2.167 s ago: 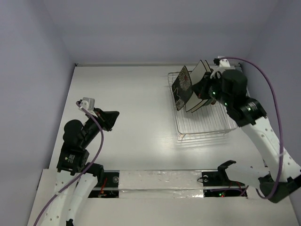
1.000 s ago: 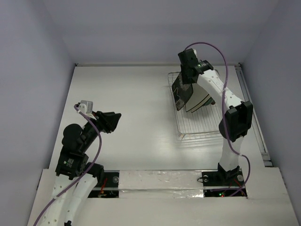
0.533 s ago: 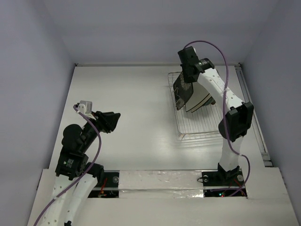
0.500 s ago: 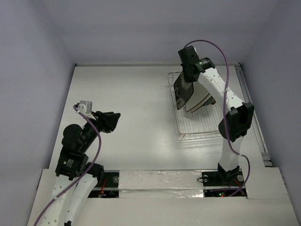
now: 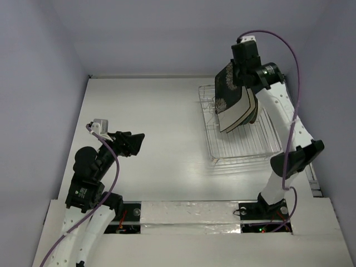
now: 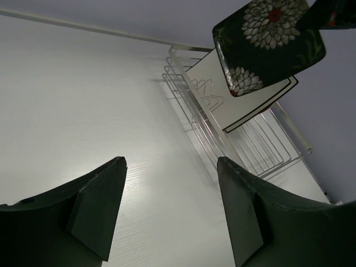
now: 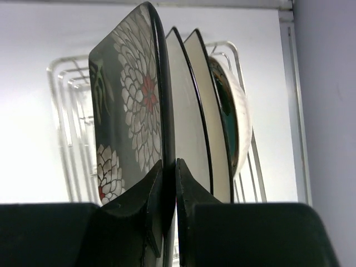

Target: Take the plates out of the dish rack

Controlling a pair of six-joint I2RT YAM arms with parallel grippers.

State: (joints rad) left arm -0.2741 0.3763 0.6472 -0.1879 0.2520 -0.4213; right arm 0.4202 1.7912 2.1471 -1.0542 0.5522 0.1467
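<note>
My right gripper (image 5: 240,71) (image 7: 168,162) is shut on the top edge of the small black square floral plate (image 5: 227,89) (image 7: 130,100) (image 6: 267,41). The plate hangs upright above the dish rack (image 5: 240,147) (image 6: 261,150) (image 7: 65,111). Behind it in the rack stand the white square dark-rimmed plate (image 5: 233,115) (image 7: 189,111) (image 6: 222,92), another pale plate (image 7: 214,117) seen edge-on, and a round teal plate (image 7: 227,105). My left gripper (image 5: 139,142) (image 6: 169,161) is open and empty over the left of the table, far from the rack.
The rack sits at the table's back right, close to the right wall (image 5: 334,67). White tabletop (image 5: 161,111) stretches between the left arm and the rack. A taped strip (image 5: 189,214) runs along the near edge by the arm bases.
The right gripper has closed on the black floral plate and lifted it up and to the right, out of the rack. The left gripper's jaws have opened wider.
</note>
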